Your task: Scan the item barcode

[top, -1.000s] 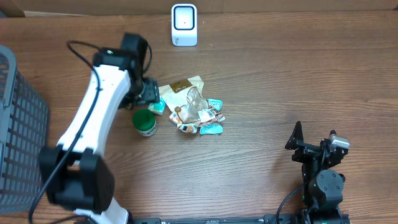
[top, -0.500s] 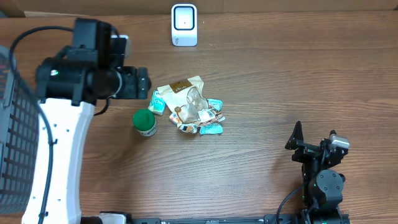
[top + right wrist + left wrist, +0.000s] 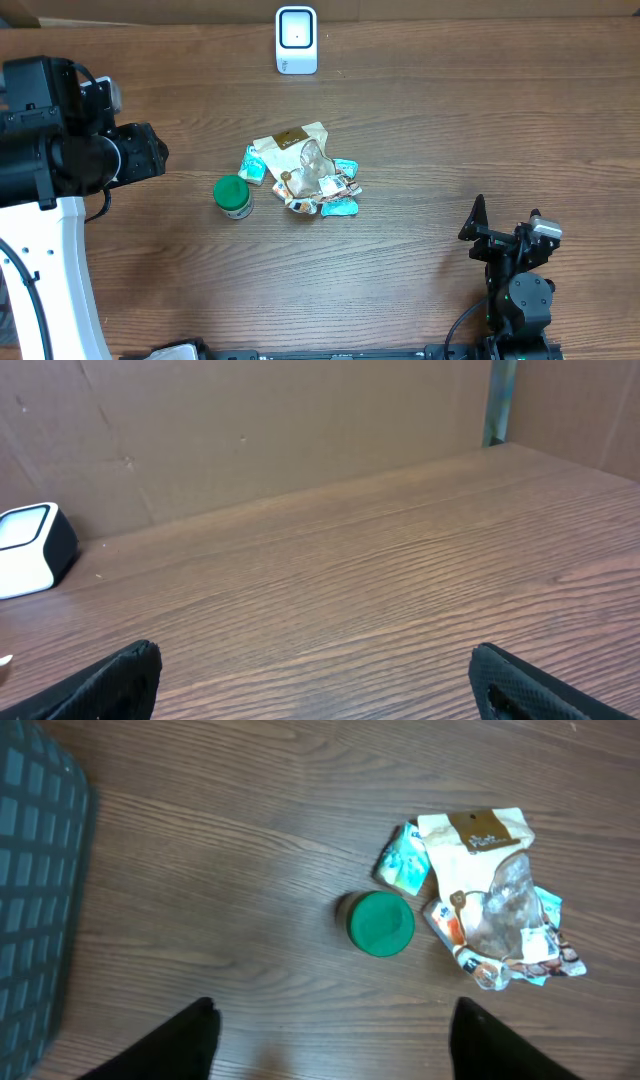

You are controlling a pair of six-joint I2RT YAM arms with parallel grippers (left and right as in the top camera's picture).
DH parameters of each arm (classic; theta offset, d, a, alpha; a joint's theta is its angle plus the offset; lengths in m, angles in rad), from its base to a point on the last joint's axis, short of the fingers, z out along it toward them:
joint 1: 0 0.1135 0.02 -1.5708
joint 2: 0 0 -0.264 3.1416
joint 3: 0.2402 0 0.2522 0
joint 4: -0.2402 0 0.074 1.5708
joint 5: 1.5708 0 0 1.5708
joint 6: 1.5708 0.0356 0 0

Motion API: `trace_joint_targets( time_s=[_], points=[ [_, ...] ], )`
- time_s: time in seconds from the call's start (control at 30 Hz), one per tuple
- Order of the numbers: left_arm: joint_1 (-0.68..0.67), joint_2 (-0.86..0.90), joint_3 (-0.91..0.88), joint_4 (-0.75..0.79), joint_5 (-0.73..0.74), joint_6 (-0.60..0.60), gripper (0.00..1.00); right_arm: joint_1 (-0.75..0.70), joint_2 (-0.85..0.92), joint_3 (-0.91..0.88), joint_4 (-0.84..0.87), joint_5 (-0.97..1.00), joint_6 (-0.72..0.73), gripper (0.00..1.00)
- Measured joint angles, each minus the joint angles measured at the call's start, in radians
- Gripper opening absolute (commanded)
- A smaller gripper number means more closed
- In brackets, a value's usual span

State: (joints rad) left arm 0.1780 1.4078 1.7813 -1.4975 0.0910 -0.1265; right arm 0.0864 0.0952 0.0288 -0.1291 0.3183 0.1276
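A heap of crumpled snack packets [image 3: 305,172] lies near the middle of the wooden desk [image 3: 450,120] in the overhead view. A green-lidded jar [image 3: 233,196] stands upright just beside it at 8 o'clock. The white barcode scanner [image 3: 296,40] stands at 12 o'clock from the heap, near the far edge, with only bare wood between them. The left claw [image 3: 335,1045] hangs over the desk at 9 o'clock from the heap, its fingers [image 3: 190,1040] spread wide and gripping nothing. Its camera looks down on the jar [image 3: 380,923], the packets [image 3: 490,900] and, at the 9 o'clock edge, a grey mesh basket [image 3: 35,890]. The right claw [image 3: 315,680] sits at 4 o'clock, well apart from the heap, likewise wide and empty. It faces a cardboard wall [image 3: 250,430], with the scanner [image 3: 30,550] at its 9 o'clock.
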Motion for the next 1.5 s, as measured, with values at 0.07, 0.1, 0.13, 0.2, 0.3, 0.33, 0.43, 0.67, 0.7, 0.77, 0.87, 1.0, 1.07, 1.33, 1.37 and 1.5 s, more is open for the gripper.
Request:
trace_joint_targets(
  time_s=[0.07,0.1,0.13,0.2,0.3,0.33,0.43,0.67,0.7,0.77,0.87,1.0,1.07,1.33,1.37,1.5],
  points=[
    [0.0,0.0,0.0,0.0,-0.005,0.002,0.86,0.0,0.0,0.0,0.0,0.0,0.0,1.0],
    [0.0,0.0,0.0,0.0,-0.006,-0.001,0.87,0.0,0.0,0.0,0.0,0.0,0.0,1.0],
    [0.0,0.0,0.0,0.0,-0.008,-0.003,0.96,0.0,0.0,0.0,0.0,0.0,0.0,1.0],
    [0.0,0.0,0.0,-0.001,-0.012,-0.003,1.0,0.0,0.0,0.0,0.0,0.0,0.0,1.0],
    [0.0,0.0,0.0,0.0,-0.014,-0.005,1.0,0.0,0.0,0.0,0.0,0.0,-0.001,1.0],
    [0.0,0.0,0.0,0.0,-0.014,-0.005,1.0,0.0,0.0,0.0,0.001,0.0,0.0,1.0],
    [0.0,0.0,0.0,0.0,-0.014,-0.005,1.0,0.0,0.0,0.0,0.0,-0.016,0.0,1.0],
    [0.0,0.0,0.0,0.0,-0.014,-0.005,1.0,0.0,0.0,0.0,0.05,-0.156,0.0,1.0],
    [0.0,0.0,0.0,0.0,-0.014,-0.005,1.0,0.0,0.0,0.0,0.057,-0.2,0.0,1.0],
    [0.0,0.0,0.0,0.0,-0.016,-0.005,1.0,0.0,0.0,0.0,0.065,-0.279,0.0,1.0],
    [0.0,0.0,0.0,0.0,-0.016,-0.005,1.0,0.0,0.009,0.015,0.062,-0.417,0.006,1.0],
    [0.0,0.0,0.0,0.0,-0.016,-0.005,1.0,-0.001,0.085,0.128,0.051,-0.578,0.042,1.0],
    [0.0,0.0,0.0,0.0,-0.016,-0.005,1.0,-0.001,0.148,0.221,0.02,-0.659,0.056,1.0],
    [0.0,0.0,0.0,0.0,-0.018,-0.005,1.0,-0.001,0.489,0.629,-0.326,-0.879,0.072,1.0],
    [0.0,0.0,0.0,-0.001,-0.018,-0.005,1.0,-0.001,0.542,0.684,-0.365,-0.9,0.068,1.0],
    [0.0,0.0,0.0,-0.001,-0.017,-0.005,1.0,-0.001,0.766,0.917,-0.51,-0.995,0.039,1.0]
  ],
)
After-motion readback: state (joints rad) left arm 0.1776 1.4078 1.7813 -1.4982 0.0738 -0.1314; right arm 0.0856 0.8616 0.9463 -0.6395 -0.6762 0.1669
